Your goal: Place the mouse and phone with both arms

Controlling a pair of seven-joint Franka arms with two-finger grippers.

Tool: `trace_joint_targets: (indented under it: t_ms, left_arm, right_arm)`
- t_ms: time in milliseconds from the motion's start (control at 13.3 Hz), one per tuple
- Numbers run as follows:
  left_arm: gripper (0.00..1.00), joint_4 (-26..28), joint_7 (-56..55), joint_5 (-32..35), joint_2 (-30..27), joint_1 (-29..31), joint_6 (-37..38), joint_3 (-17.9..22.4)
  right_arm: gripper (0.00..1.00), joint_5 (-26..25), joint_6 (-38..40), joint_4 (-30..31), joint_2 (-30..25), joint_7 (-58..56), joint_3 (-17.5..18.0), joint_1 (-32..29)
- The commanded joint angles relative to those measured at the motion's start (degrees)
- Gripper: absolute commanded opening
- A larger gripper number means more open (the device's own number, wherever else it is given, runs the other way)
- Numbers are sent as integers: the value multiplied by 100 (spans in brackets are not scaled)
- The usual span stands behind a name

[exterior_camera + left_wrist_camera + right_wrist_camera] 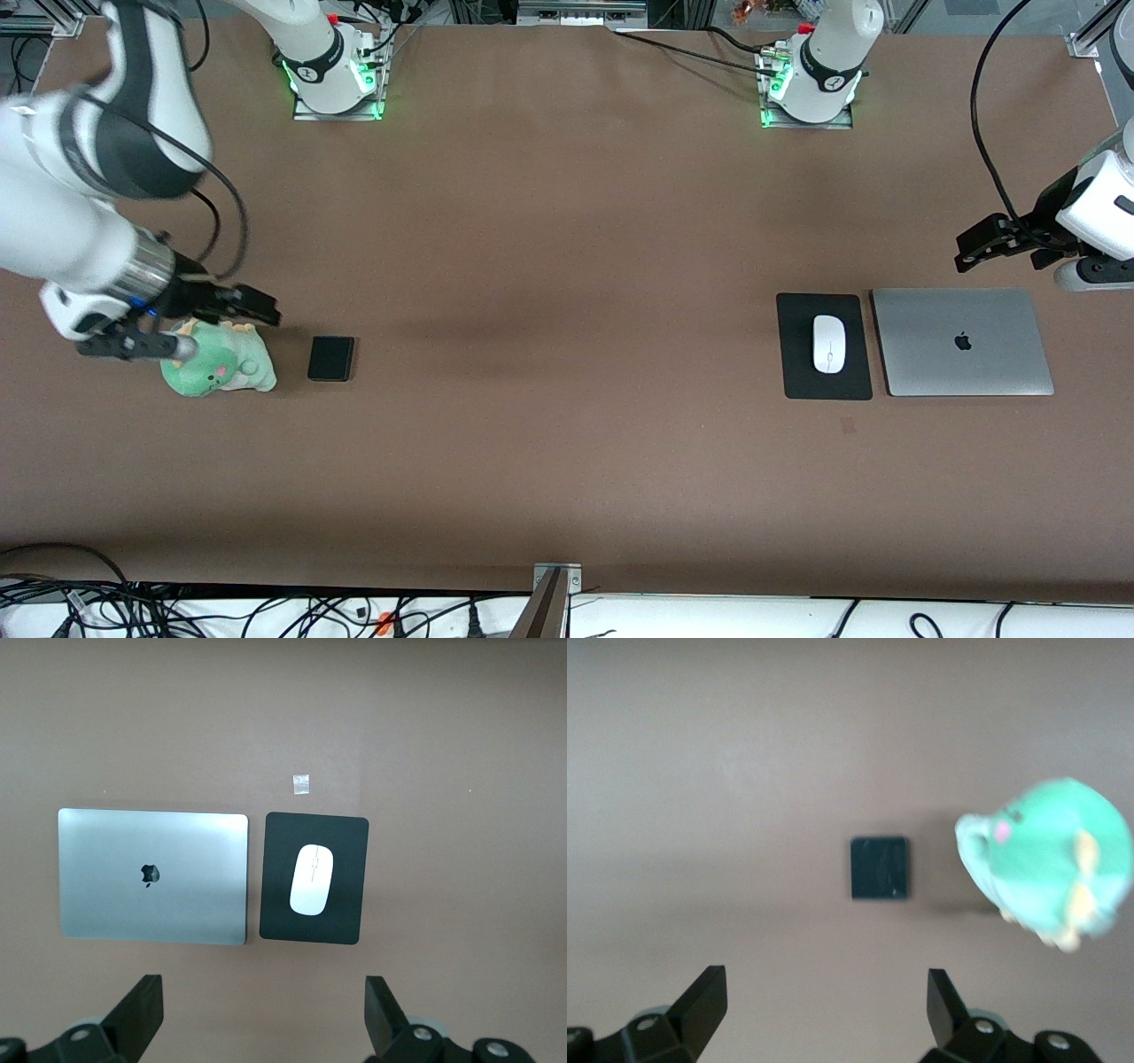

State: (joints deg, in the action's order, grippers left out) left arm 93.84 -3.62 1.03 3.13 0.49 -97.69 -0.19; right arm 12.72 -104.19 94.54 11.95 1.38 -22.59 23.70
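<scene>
The right gripper hangs with its jaws spread and empty over the green plush dinosaur, and the phone lies flat on the tabletop just beside that toy, toward the table's middle from the gripper. The left gripper, also spread and empty, hovers above the closed silver laptop. The white mouse rests on the black mousepad beside it, its long axis pointing toward the robots' bases, so each arm has its own thing close.

On the table there are one mouse, one phone, one black mat, one laptop, one green plush toy and two arms.
</scene>
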Motion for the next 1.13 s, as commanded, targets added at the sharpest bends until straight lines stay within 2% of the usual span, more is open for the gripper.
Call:
trace_joint_targets:
  t_ms: [0,75,226,377,1055]
  left_arm:
    - [100,-269,-7,-59,12,47,153,-16]
    - [100,-278,-7,-33,29,47,153,-25]
    - [100,-278,-16,-24,29,47,153,-25]
    - [100,-278,-16,-24,29,47,153,-8]
    - [100,-296,-16,-50,29,47,153,19]
  right_arm:
    - [100,-478,460,12,-473,-68,9,-154]
    - [100,-689,565,-6,-631,-59,105,-286]
    - [100,-1103,907,-259,-729,-59,543,-733]
    - [100,-1166,1346,-681,-729,-59,922,-1173]
    - [100,-1105,1383,-955,-676,-15,941,-1211]
